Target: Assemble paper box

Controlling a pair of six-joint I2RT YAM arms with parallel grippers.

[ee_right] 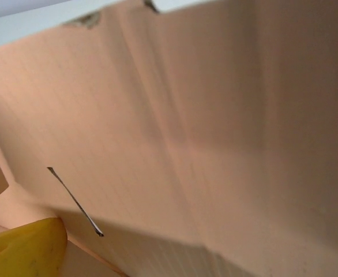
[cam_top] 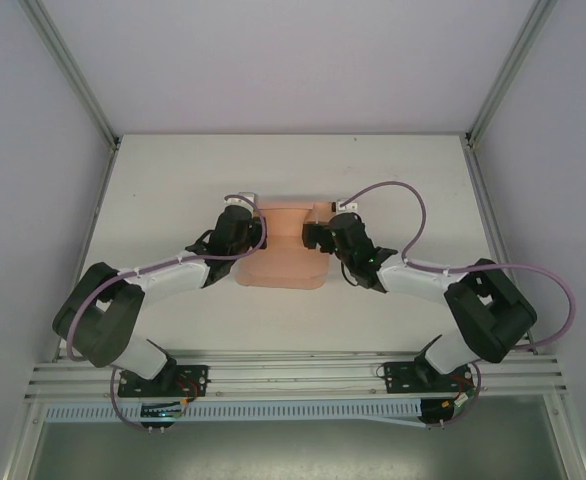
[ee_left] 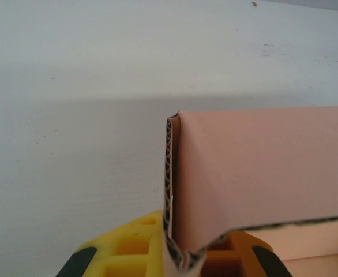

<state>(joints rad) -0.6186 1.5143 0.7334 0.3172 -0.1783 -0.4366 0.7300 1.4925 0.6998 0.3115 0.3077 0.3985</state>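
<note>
The paper box (cam_top: 283, 256) lies mid-frame on the counter (cam_top: 163, 180), part-folded. The left hand (ee_left: 177, 261) pinches its raised left wall; the right hand (cam_top: 315, 238) gapes wide at the box's right side, holding nothing. The step looks like wall-folding; next, the right wall likely needs raising.

Plain white bench (cam_top: 173, 180) all around and out past the fingers (ee_left: 128, 251), with a few tiny dark specks (ee_left: 254, 4) far ahead of them. Pale walls (cam_top: 23, 150) either side, aluminium posts (cam_top: 73, 72) in the back corners, slotted rail (cam_top: 293, 370) along the near edge.
</note>
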